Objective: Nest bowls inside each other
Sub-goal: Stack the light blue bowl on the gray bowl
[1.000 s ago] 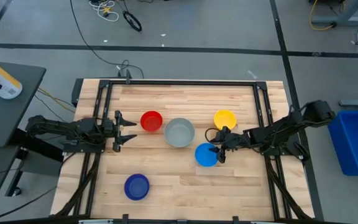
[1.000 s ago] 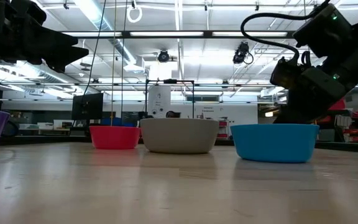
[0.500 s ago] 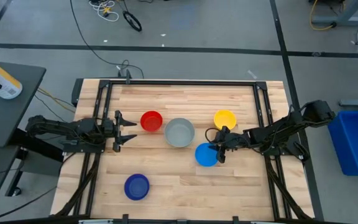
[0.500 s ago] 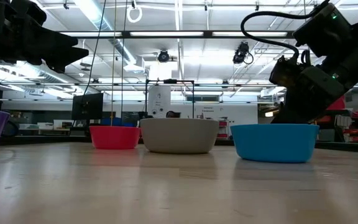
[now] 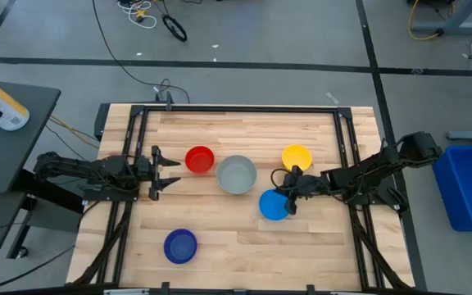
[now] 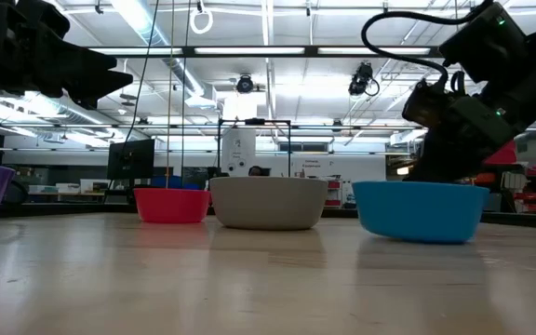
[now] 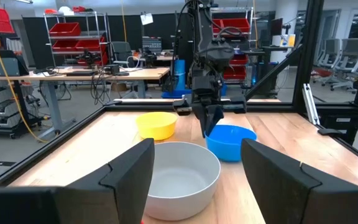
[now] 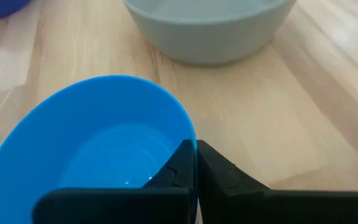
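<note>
on the bench [image 5: 318,238] no bowl is nested yet; the right hand [image 5: 288,199] pinches the light blue bowl [image 5: 273,206] by its rim, beside the grey bowl [image 5: 237,174]; red [image 5: 199,159], yellow [image 5: 296,156] and dark blue [image 5: 179,245] bowls sit apart; the left hand [image 5: 169,173] waits wide near red.

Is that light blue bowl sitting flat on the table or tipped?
Tipped slightly. In the low view the light blue bowl sits askew, one side raised, with the right gripper pinched shut on its rim.

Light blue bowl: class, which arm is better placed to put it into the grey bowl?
Right. The right gripper is shut on the light blue bowl beside the grey bowl; the left gripper waits open, just short of the red bowl.
</note>
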Controlling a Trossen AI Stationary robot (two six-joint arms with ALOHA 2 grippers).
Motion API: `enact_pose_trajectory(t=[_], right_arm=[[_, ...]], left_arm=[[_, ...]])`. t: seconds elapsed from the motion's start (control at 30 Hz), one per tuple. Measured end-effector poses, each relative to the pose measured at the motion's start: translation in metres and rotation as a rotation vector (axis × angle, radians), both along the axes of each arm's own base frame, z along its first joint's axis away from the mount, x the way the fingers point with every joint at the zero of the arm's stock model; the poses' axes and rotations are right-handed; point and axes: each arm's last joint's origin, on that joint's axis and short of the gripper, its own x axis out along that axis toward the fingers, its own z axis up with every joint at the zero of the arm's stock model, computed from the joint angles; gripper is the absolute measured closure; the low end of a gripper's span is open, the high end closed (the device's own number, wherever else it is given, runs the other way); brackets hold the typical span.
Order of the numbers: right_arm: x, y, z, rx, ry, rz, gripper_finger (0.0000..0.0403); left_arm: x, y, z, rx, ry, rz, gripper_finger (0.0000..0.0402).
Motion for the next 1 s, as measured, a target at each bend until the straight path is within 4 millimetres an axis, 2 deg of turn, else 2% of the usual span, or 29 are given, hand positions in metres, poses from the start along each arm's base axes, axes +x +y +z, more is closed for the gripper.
enact_pose_trajectory(t=[0.3, 0.5, 0.8, 1.0], right_arm=[[0.007, 0.000, 0.010, -0.035, -0.122, 0.019, 0.0401], [0.013, -0.008, 0.018, -0.069, -0.180, 0.002, 0.0401], [0.038, -0.022, 0.048, -0.175, -0.274, -0.004, 0.0402], [0.048, -0.038, 0.062, -0.219, -0.307, -0.023, 0.0402]], left_arm=[[0.000, 0.000, -0.001, -0.005, 0.009, 0.000, 0.0154], [0.000, 0.000, -0.001, -0.005, 0.009, 0.000, 0.0154], [0.000, 0.000, -0.001, -0.005, 0.009, 0.000, 0.0154], [0.000, 0.000, -0.001, -0.005, 0.010, 0.000, 0.0154]])
